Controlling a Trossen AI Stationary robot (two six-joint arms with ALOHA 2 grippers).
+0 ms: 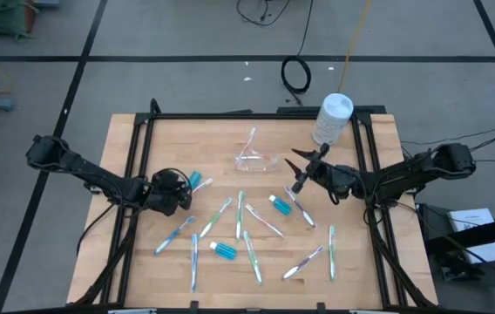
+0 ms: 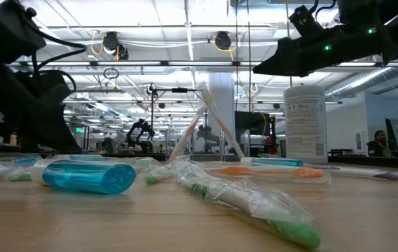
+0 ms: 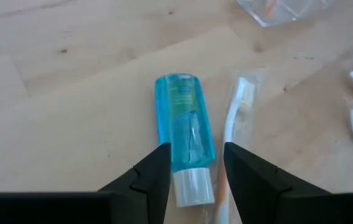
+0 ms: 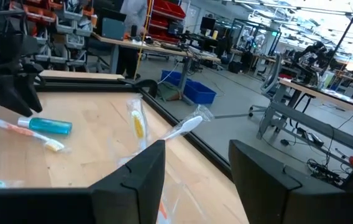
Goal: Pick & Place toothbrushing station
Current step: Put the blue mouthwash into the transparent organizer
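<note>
1. One blue tube (image 3: 184,127) lies flat left of centre, between the left gripper (image 3: 195,168)'s parted fingers, ungripped.
2. Right gripper (image 1: 300,173), spread and empty, hovers near the upright clear cup (image 1: 257,160), beside scattered toothbrushes (image 1: 252,253).

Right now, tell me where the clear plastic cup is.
In the high view, the clear plastic cup stands upright at the table's far middle, left of the white canister, a toothbrush poking out.

Pale wood table (image 1: 143,148), matt, planks jointed. Clear glossy plastic on the cup (image 1: 257,160). Blue tube (image 3: 184,127) translucent and shiny, its white cap (image 3: 193,187) duller. Crinkly clear film wraps the toothbrush (image 2: 251,199). Left gripper (image 3: 196,172) fingers look matt black plastic.
</note>
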